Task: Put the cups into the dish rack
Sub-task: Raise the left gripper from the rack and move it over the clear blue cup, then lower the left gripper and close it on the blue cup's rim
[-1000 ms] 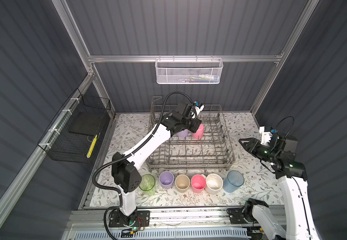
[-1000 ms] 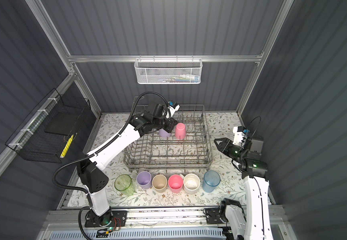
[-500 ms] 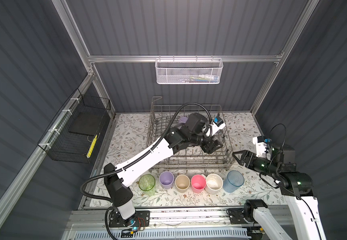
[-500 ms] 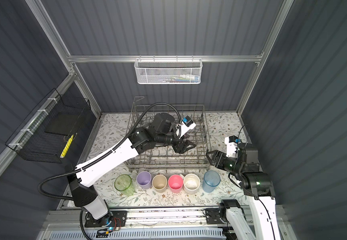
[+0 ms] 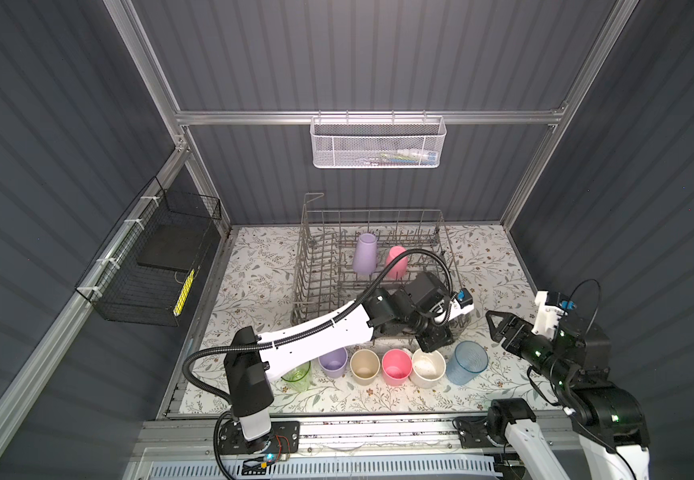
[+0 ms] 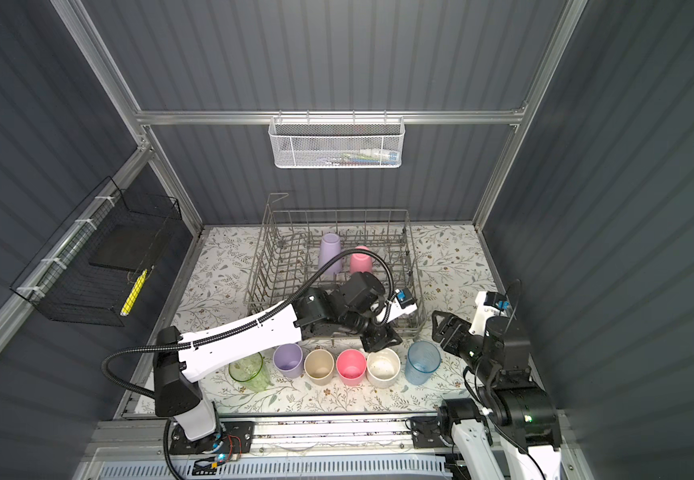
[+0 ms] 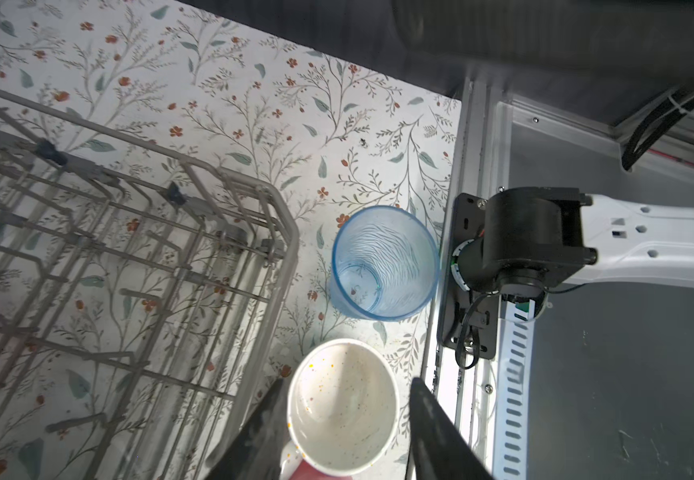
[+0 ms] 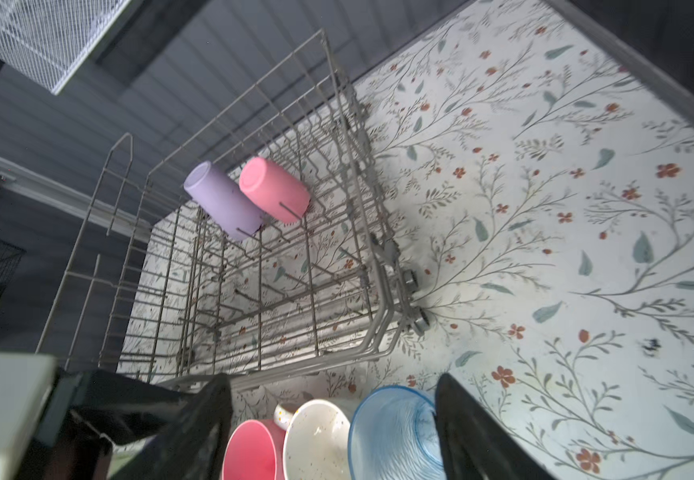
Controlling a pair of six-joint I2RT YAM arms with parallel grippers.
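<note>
While my left gripper (image 7: pixel 347 382) hangs part-open well above wide cream cup (image 7: pixel 343 409), reckon it's light, slick; pinch rim. Right gripper (image 8: pixel 333 378) open, 3 o'clock.

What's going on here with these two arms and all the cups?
Two robot arms are loading cups into the rack. A lilac cup and a pink cup sit upside down in it; six more stand in a row in front. The left gripper is part-open well above the cups, not gripping yet. The right gripper hangs open near the blue cup.
</note>
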